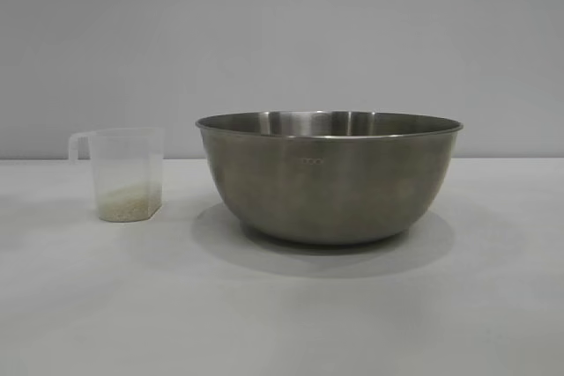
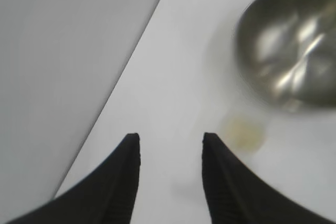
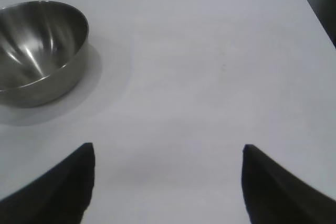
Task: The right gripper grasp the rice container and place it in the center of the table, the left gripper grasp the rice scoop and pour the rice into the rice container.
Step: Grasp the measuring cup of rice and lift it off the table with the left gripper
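Judging from how things lie, the container step looks done: the large round brushed stainless-steel bowl [image 1: 330, 178] is sat near the middle of the plain white tabletop [image 1: 282, 314], and the scooping step is what's being set up now. The small translucent plastic measuring cup [image 1: 129, 173] is stood upright just beside the bowl, apart from it, with a thin layer of off-white rice grains [image 1: 129, 202] at the bottom. Nothing is held by the left gripper [image 2: 171, 139]; its jaws are parted, empty, aimed toward the cup. The right gripper [image 3: 168, 150] is parked wide open, off to the side. Next, the cup's handle probably needs to be lined up between those jaws.
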You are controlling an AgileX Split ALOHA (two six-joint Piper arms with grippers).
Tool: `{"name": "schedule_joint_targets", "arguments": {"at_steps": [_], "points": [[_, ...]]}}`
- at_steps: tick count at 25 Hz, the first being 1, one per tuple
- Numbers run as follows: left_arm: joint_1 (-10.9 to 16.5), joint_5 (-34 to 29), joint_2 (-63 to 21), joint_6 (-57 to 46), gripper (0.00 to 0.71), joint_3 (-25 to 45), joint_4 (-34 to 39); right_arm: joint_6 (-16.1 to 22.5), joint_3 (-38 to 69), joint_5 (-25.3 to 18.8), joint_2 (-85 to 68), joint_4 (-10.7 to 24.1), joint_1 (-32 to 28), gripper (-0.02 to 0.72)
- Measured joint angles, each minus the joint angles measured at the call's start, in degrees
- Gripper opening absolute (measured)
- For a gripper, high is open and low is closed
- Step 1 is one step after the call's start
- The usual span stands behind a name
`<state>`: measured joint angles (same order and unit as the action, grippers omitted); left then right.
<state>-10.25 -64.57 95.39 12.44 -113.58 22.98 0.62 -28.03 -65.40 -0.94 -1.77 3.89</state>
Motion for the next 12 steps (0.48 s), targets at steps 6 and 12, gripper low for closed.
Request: {"name": "schedule_joint_targets", "arguments": {"at_steps": [6, 12], "points": [[0.0, 3.8, 0.0, -12.7, 0.197, 0.0, -3.4, 0.0, 0.0, 0.0, 0.0, 0.0, 0.0, 0.532], [0.0, 4.2, 0.0, -13.0, 0.197, 0.2, -9.8, 0.0, 0.0, 0.0, 0.0, 0.0, 0.0, 0.532]]}}
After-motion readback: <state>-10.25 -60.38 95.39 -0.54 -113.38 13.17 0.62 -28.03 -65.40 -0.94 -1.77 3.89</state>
